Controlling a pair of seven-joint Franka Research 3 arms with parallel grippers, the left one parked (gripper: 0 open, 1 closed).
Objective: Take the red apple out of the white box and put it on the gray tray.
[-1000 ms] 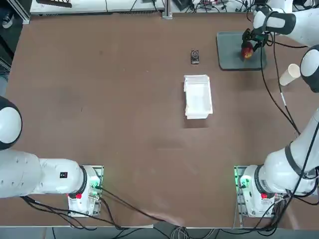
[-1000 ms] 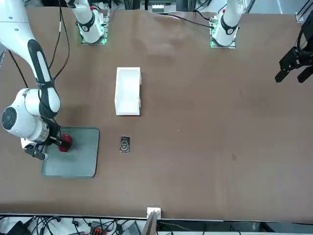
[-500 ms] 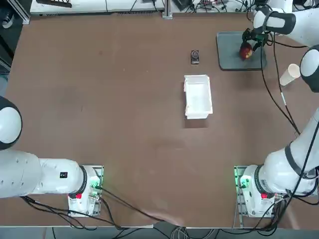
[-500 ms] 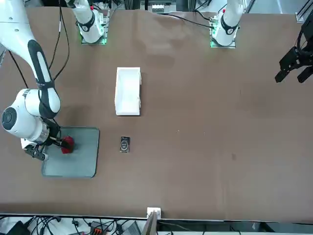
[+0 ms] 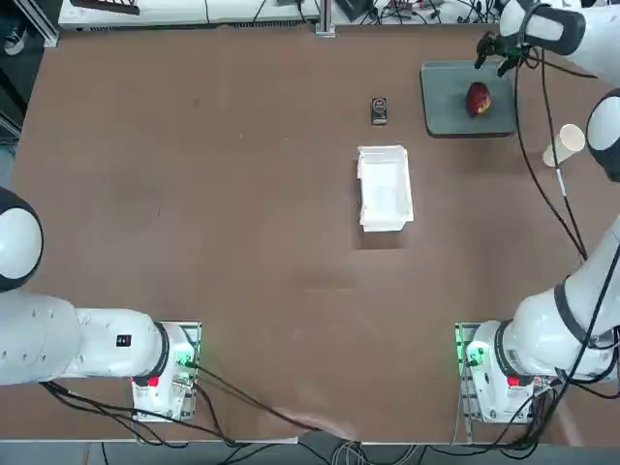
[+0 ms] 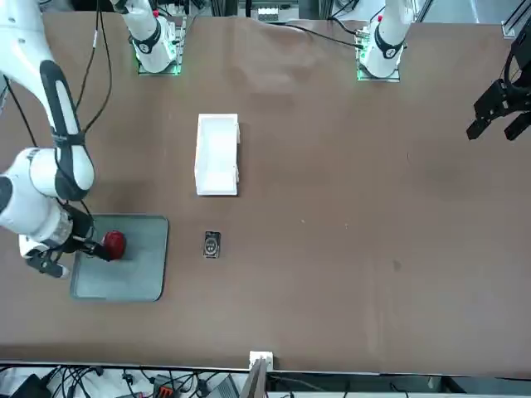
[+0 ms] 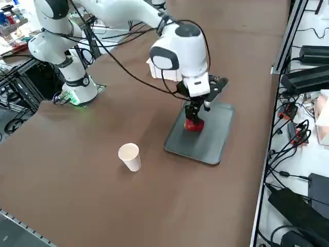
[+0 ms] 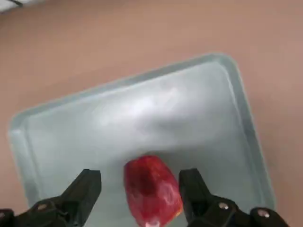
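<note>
Clearing the red apple (image 5: pixel 479 98): the step to judge as in hand; best done straight up and slowly, with no sideways drift until well above the fruit, as a brushed side could set it rolling.
Right-arm tool (image 8: pixel 138 176): open, spread wider than the fruit and gripping nothing; seen upper right in the top view, at left in the front view, just beside the apple.
Apple: already out of the box and apparently resting on the gray tray (image 5: pixel 448 97), inside the low rim; worth a short pause to check for rolling before any wide swing.
White box (image 5: pixel 386 189): right of centre in the top view, nothing visible inside; no further reach needed there.
Cables (image 5: pixel 573 218): looped along the working arm at right of the top view; best kept from sweeping over tray or cup on the way back.
Paper cup (image 5: pixel 564 144): lying on its side in the top view's right part or perhaps upright, hard to tell; light and easily knocked.
Desk (image 5: pixel 242 194): plain brown, flat, with a small dark device (image 5: pixel 379 111) above the box in the top view.
Room: black equipment (image 7: pixel 308 81) and tangled wiring beyond the desk edge, right side of the right side view.
</note>
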